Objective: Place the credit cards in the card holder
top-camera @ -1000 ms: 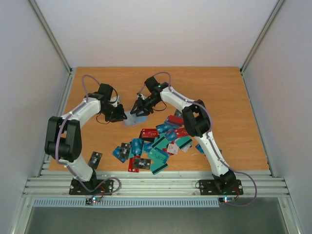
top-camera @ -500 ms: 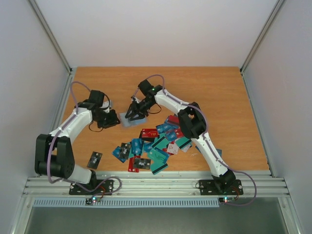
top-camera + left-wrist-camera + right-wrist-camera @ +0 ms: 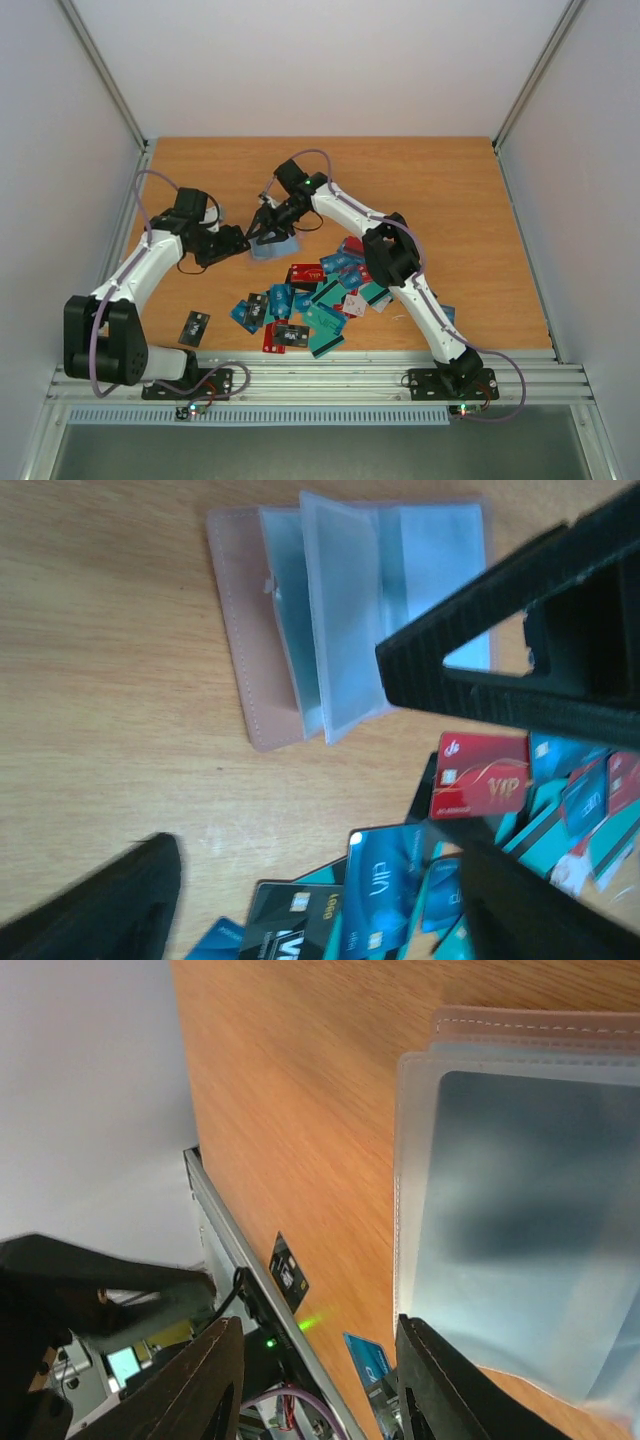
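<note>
A: Far left of the desk [image 3: 450, 200]?
B: One black card [image 3: 194, 326], lying alone near the left arm's base.
A: Left jaws?
B: Spread wide, empty, over the desk just left of the card holder [image 3: 272, 247].
A: Holder itself?
B: Lying open on the desk, clear sleeves [image 3: 340, 610] fanned upward, beside the heap.
A: Right jaws?
B: Parted, poised over the sleeves; contact not discernible.
A: Farther right?
B: Credit cards [image 3: 325, 290], heaped loosely, overlapping.

Top camera: high, well back from the card holder [image 3: 275, 248], I see the whole desk [image 3: 450, 200]. Both wrist cameras sit close over the holder; all three share it.
</note>
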Tool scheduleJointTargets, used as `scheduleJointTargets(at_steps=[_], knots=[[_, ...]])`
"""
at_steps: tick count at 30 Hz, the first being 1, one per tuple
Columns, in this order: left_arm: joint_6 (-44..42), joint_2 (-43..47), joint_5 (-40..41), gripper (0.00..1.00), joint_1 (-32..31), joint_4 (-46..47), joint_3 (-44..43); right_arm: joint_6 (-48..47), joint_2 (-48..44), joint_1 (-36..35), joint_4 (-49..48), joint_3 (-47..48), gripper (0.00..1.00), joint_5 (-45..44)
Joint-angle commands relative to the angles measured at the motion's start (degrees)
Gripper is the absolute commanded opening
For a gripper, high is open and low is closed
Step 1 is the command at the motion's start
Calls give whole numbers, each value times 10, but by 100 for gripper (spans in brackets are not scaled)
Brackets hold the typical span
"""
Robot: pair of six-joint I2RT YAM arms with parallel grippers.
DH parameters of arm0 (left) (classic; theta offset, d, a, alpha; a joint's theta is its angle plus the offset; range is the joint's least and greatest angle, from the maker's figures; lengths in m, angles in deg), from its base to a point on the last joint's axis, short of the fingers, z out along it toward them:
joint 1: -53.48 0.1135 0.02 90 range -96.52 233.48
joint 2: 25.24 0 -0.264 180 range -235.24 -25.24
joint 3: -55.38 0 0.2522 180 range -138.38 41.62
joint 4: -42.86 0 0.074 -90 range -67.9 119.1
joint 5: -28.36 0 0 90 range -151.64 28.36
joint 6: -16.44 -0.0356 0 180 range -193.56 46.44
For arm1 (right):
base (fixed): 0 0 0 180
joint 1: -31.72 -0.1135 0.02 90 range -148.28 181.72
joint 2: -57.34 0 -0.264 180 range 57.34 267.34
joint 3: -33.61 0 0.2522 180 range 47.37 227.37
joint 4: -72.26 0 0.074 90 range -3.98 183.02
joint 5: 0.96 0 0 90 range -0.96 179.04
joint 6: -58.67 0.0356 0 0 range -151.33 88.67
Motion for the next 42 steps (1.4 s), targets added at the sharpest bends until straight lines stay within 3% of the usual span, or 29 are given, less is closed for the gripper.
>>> scheduleJointTargets(at_steps=[1,2,4,8,21,27,36,42], knots=[[-4,36,11,94,4,40,8,-24,-10,-5,36,29,43,-7],[-5,40,12,99,4,51,11,-40,-17,-4,57,37,43,-19],[-10,39,1,99,4,69,10,-75,-38,-1,88,41,43,-44],[-19,8,-84,89,1,83,-18,-131,-103,14,125,-8,43,-101],[-77,-30,-160,70,-117,109,-10,-105,-459,110,-28,-512,43,-199],[-73,-98,-178,62,-175,143,-32,-76,-583,188,-46,-683,44,-236],[-71,-235,-157,57,-262,116,-160,-33,-672,255,-42,-786,44,-238],[-82,-247,-144,56,-298,88,-187,-38,-699,255,-45,-830,45,-193]])
